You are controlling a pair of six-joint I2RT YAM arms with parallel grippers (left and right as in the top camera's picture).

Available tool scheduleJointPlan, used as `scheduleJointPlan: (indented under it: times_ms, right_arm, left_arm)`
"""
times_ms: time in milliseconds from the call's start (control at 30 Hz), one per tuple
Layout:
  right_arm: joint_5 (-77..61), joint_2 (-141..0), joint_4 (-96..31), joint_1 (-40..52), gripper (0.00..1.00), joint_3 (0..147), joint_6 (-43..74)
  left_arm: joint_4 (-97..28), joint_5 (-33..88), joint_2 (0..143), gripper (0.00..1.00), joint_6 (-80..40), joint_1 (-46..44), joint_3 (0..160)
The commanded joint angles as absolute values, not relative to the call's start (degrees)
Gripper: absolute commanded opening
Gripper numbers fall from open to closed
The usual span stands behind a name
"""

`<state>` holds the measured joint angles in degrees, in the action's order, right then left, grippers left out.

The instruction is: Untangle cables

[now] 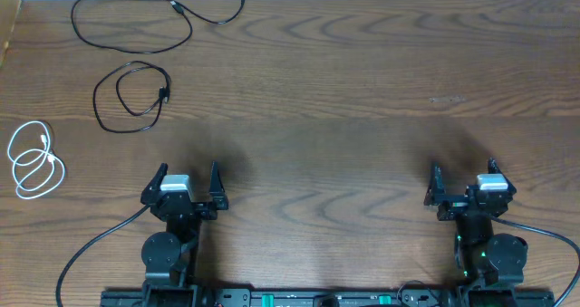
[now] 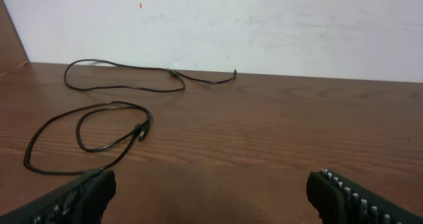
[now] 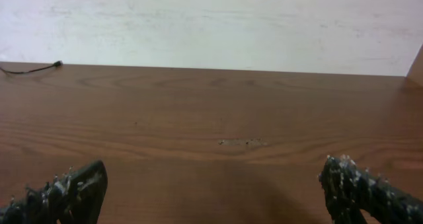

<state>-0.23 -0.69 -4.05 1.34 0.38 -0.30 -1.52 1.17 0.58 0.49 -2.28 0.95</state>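
Lying well apart from each other on the far left part of the table (image 1: 344, 90), the three cables no longer form one bundle. The longer black cable (image 1: 178, 10) is spread in a wide loop near the far edge, and its free end runs toward the middle. The shorter black cable (image 1: 164, 93) makes a smaller loop just nearer than it. The white cable (image 1: 43, 137) is coiled alone by the left edge. No cord crosses another one, so I judge the untangling as done or almost done.

The left gripper (image 1: 187, 177) and the right gripper (image 1: 464, 177) both hover at the near edge with the fingers spread wide and nothing between them. This looks like a rest pose, kept away from the cords so they are not disturbed. The left wrist view shows both black cables ahead, and the right wrist view shows only one thin black end at the far left
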Motion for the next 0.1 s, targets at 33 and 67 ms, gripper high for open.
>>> scheduleJointPlan:
  times_ms: [33,67]
  right_arm:
    - [-0.16,-0.32,-4.34,1.39,0.99,0.32,-0.91]
    - [-0.16,-0.32,-4.34,1.39,0.99,0.32,-0.91]
  left_arm:
    - [-4.21,-0.49,0.23,0.98,1.5,-2.11,0.23]
    - [-4.21,-0.49,0.23,0.98,1.5,-2.11,0.23]
